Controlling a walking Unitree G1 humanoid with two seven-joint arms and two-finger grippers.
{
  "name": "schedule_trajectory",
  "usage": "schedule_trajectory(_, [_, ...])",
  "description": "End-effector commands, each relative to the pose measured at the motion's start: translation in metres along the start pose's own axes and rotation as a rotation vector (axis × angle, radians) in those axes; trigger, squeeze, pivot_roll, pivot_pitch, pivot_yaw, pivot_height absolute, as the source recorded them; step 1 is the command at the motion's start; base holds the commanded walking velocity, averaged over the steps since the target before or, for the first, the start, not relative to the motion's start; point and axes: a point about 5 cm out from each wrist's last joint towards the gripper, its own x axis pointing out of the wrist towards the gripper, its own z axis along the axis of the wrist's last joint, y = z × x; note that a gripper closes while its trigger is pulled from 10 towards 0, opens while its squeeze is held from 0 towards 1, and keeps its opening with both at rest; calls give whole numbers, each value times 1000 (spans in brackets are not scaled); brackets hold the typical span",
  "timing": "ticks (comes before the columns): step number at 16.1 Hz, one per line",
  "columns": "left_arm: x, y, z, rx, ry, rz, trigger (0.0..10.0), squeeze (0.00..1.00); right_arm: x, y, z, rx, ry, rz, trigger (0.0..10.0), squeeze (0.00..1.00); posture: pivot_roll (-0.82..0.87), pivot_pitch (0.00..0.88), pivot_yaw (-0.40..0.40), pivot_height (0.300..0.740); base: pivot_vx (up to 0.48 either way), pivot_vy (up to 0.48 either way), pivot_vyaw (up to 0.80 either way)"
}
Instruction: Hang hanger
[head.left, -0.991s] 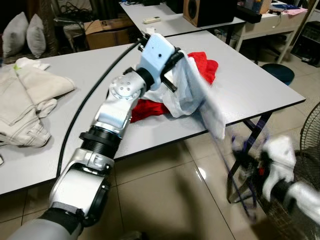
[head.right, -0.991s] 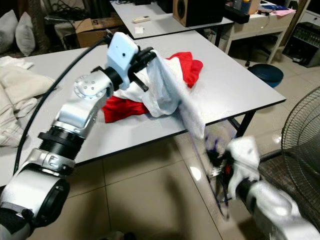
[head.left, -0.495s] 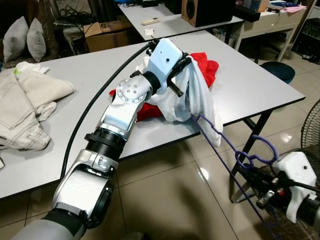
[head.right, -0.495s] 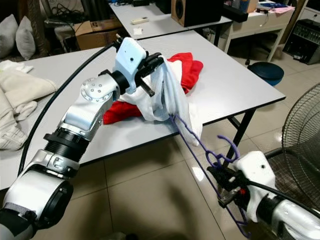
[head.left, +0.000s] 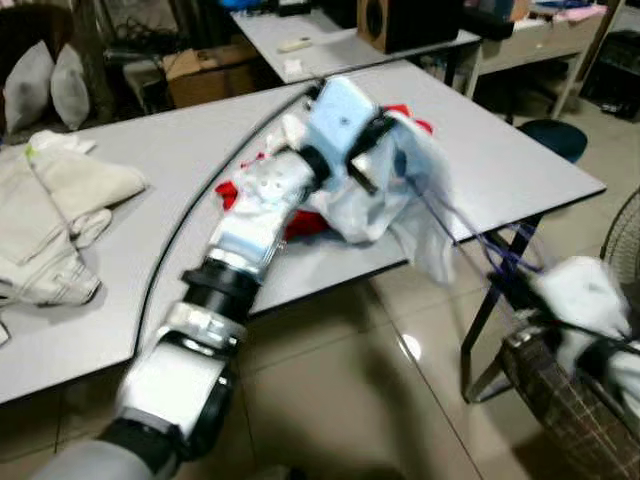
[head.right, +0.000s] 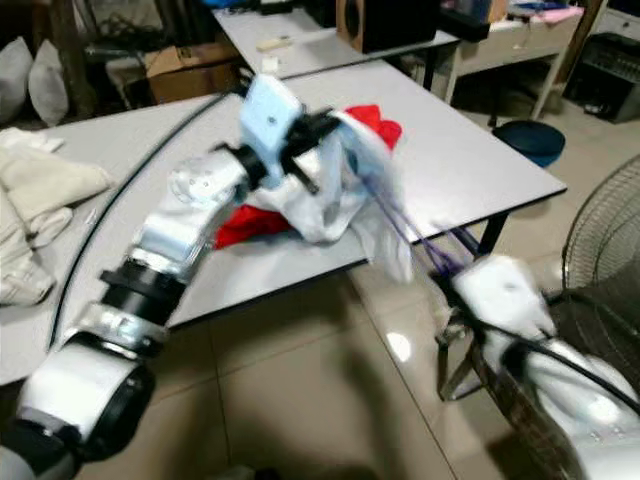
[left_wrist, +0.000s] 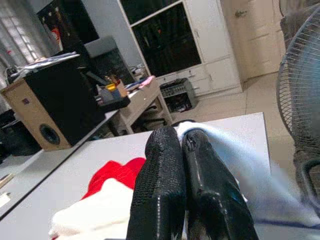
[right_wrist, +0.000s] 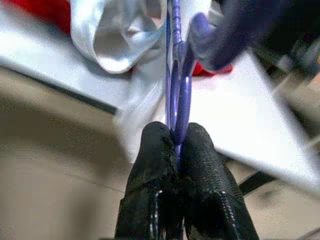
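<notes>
Since half a second ago, we are swinging our right gripper (right_wrist: 176, 137) up toward the table (head.left: 130, 200), carrying the purple hanger (right_wrist: 176, 75) closer to the white garment (head.left: 385, 190). Its 2 fingers are clamping the hanger's neck between them, the hook just beyond the tips. Our left gripper (left_wrist: 182, 145) is pinching the white garment, its 2 fingers pressed together, with the red cloth (left_wrist: 112, 175) lying past them. The hanger's far end is blurring into the fabric just ahead of the left fingers. To do this well, we judge that we should be holding the garment's opening taut and feeding the hanger in slowly.
</notes>
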Motion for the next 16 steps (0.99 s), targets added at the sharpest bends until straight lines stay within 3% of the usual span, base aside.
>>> schedule_trajectory(1, [-2,5,2,12,-4,19,0,0,5,3,-3,-146,21,-6,10000,0,-176,0,124,740,0,0,0])
schedule_trajectory(2, [-2,6,2,10,0,34,0,0,8,5,-3,-260,33,14,10000,0,-175,0,121,740,0,0,0])
schedule_trajectory(3, [-3,12,0,11,10,74,0,0,10,11,-7,-475,54,88,10000,0,-172,0,116,740,0,0,0])
schedule_trajectory(4, [-4,18,0,12,15,107,0,0,9,13,-10,-582,59,134,10000,0,-171,0,116,740,0,0,0])
schedule_trajectory(9, [-8,32,-5,13,52,201,0,0,-1,6,-4,-700,-29,61,10000,0,-171,0,118,740,0,0,0])
schedule_trajectory(11, [-9,36,-8,16,73,231,0,0,-9,6,-2,-667,-66,51,10000,0,-172,0,119,740,0,0,0])
schedule_trajectory(12, [-9,37,-9,18,79,235,0,0,-12,9,-5,-596,-55,71,10000,0,-179,0,125,740,0,0,0])
schedule_trajectory(13, [-8,36,-9,17,75,226,0,0,-14,12,-10,-455,-12,77,10000,0,-183,0,129,740,0,0,0])
schedule_trajectory(14, [-6,32,-4,13,50,186,0,0,-14,26,-19,-122,56,116,10000,0,-186,0,135,740,0,0,0])
schedule_trajectory(15, [-5,30,-2,16,41,167,0,0,-13,32,-18,-47,51,131,10000,0,-187,0,135,740,0,0,0])
schedule_trajectory(16, [-3,20,1,25,15,94,0,0,-1,39,-12,247,-10,52,10000,0,-179,0,130,740,0,0,0])
